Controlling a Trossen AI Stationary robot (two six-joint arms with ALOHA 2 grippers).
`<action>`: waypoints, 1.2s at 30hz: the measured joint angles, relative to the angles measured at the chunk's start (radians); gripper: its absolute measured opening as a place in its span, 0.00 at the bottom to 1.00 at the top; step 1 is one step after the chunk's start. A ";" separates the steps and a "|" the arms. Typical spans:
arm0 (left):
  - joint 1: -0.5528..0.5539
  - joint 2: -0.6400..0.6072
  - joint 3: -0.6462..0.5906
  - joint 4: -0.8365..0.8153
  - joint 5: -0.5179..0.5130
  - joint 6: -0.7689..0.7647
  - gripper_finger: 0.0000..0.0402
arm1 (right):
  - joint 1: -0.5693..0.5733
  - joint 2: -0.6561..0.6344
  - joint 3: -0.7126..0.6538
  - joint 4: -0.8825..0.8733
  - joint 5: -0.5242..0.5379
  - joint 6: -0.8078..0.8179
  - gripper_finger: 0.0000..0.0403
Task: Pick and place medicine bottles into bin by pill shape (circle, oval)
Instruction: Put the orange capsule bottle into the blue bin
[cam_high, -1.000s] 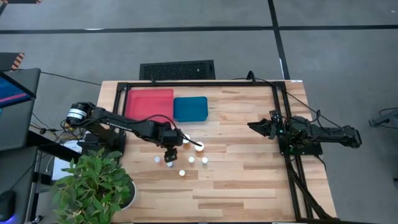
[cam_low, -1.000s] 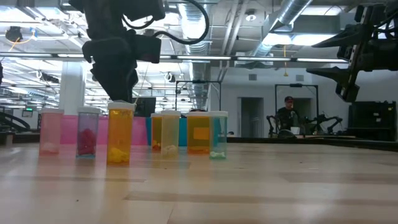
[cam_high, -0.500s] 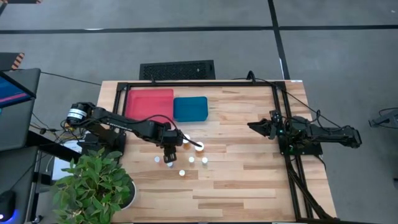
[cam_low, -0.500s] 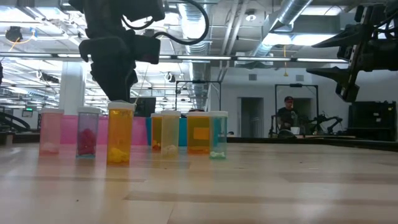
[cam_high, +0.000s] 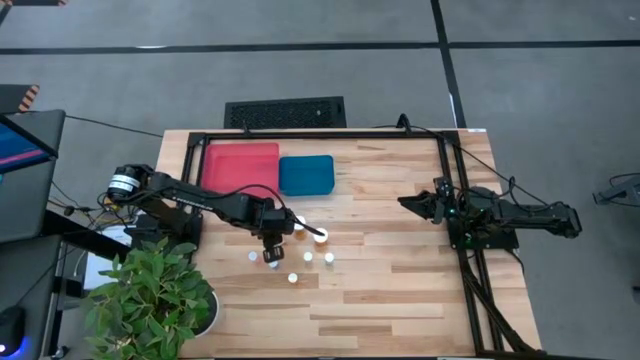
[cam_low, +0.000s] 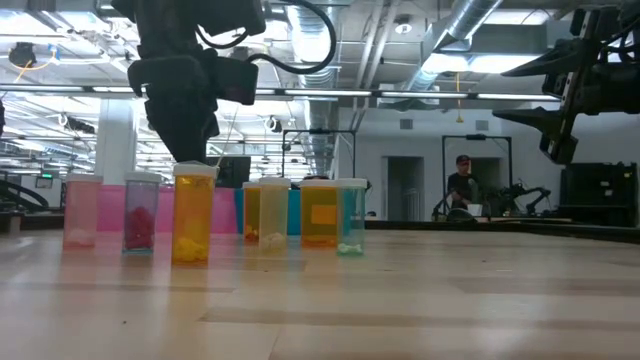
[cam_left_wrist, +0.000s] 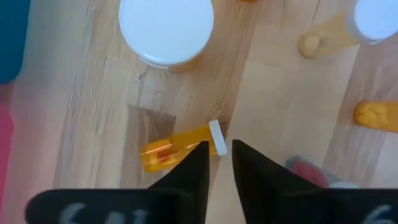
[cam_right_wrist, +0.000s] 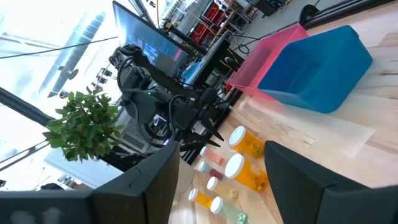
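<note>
Left gripper (cam_high: 272, 252) part open above an orange bottle (cam_low: 193, 214) in the cluster — right arm idle at the table's right side.

From above, the medicine bottles (cam_high: 308, 258) stand grouped on the wooden table (cam_high: 400, 280), just in front of the red tray (cam_high: 240, 165) and blue tray (cam_high: 306, 174); the left gripper is down among them. At table level, its dark fingers hover above the orange bottle's white cap, the bottle lying on the wood. The left wrist view shows the fingertips nearly together with the cap edge below them. The right gripper (cam_high: 412, 204) hangs well apart from the bottles, fingers spread, holding nothing.
</note>
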 joint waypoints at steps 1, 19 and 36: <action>0.000 0.000 0.000 0.000 0.000 -0.001 0.12 | 0.000 0.000 0.000 0.000 0.000 0.000 0.61; 0.019 -0.002 0.048 -0.017 0.001 0.154 0.55 | 0.000 0.000 0.000 -0.013 0.001 -0.002 0.61; 0.169 0.003 0.048 -0.026 0.008 0.649 0.66 | 0.000 0.000 0.000 -0.013 0.000 -0.002 0.61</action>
